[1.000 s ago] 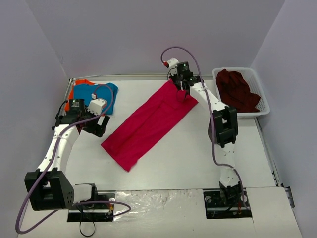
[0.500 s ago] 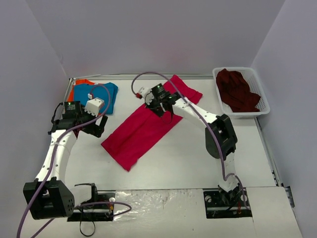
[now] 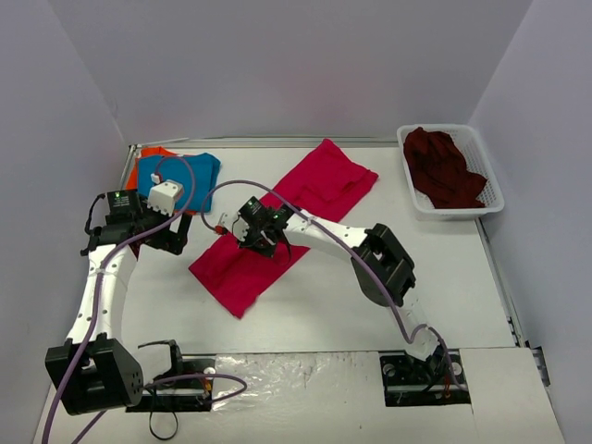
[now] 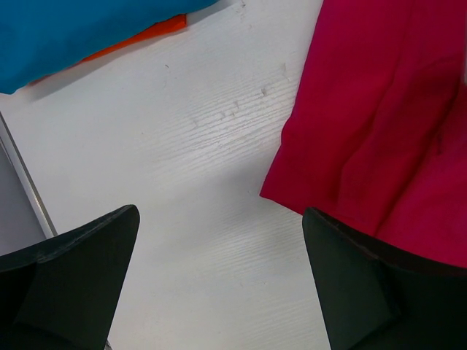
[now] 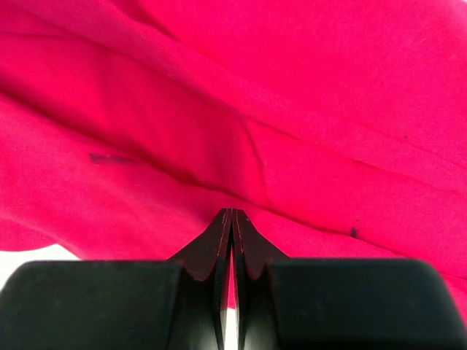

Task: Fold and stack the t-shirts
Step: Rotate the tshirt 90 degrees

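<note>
One crimson-pink t-shirt (image 3: 319, 190) lies as a long diagonal band across the tabletop (image 3: 370, 305). Its far end appears to carry a second layer. As judged from this, the lengthwise fold is done and the crosswise fold is in hand.

The next move calls for one end to be carried squarely over the other, followed by transfer to the stack at the far left corner. There a folded blue t-shirt (image 3: 190, 171) lies on an orange t-shirt (image 3: 148, 154).

The white mesh basket (image 3: 458, 214), at the far right, holds crumpled dark maroon cloth (image 3: 444, 166), unfolded. The garment count cannot be determined.

The left hand (image 4: 220, 211) is fully open and empty, above bare tabletop just beside the band's near edge. The right hand (image 5: 232, 219) is closed, with its tips against the band's near half. Whether cloth is pinched between them cannot be determined.
</note>
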{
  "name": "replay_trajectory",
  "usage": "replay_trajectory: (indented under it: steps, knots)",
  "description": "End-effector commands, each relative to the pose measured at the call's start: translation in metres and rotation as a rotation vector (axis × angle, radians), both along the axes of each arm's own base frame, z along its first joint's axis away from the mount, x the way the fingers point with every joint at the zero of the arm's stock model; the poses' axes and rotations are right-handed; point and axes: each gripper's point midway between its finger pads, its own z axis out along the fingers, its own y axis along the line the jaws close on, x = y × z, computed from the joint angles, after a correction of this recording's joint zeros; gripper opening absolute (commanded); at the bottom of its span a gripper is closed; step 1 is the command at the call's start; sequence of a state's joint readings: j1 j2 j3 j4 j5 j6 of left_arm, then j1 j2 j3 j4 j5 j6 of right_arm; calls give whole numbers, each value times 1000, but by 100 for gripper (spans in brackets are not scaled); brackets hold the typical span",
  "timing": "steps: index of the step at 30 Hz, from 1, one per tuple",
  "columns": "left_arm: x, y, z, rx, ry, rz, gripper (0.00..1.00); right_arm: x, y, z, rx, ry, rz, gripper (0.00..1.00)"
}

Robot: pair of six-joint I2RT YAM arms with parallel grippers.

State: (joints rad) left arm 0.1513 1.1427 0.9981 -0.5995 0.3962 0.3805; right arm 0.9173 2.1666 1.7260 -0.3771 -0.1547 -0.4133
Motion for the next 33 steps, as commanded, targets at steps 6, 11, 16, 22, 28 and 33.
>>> replay_trajectory:
  steps: [6, 11, 16, 22, 28, 33]
  knots:
    - [2, 1, 9, -29, -42, 14, 94, -11, -28, -41, -114, 66, 4, 0]
    - [1, -1, 11, -39, -46, 7, 94, -17, -50, -53, -162, 88, -6, 0]
    - [1, -5, 11, -59, -42, -10, 94, -24, -84, -56, -201, 119, -43, 0]
    - [1, -11, 12, -89, -37, -29, 94, -6, -138, -51, -226, 146, -149, 0]
    - [0, -16, 14, -113, -38, -48, 94, 21, -193, -49, -267, 150, -235, 0]
    - [-2, -21, 12, -134, -27, -68, 94, 46, -232, -45, -291, 183, -310, 0]
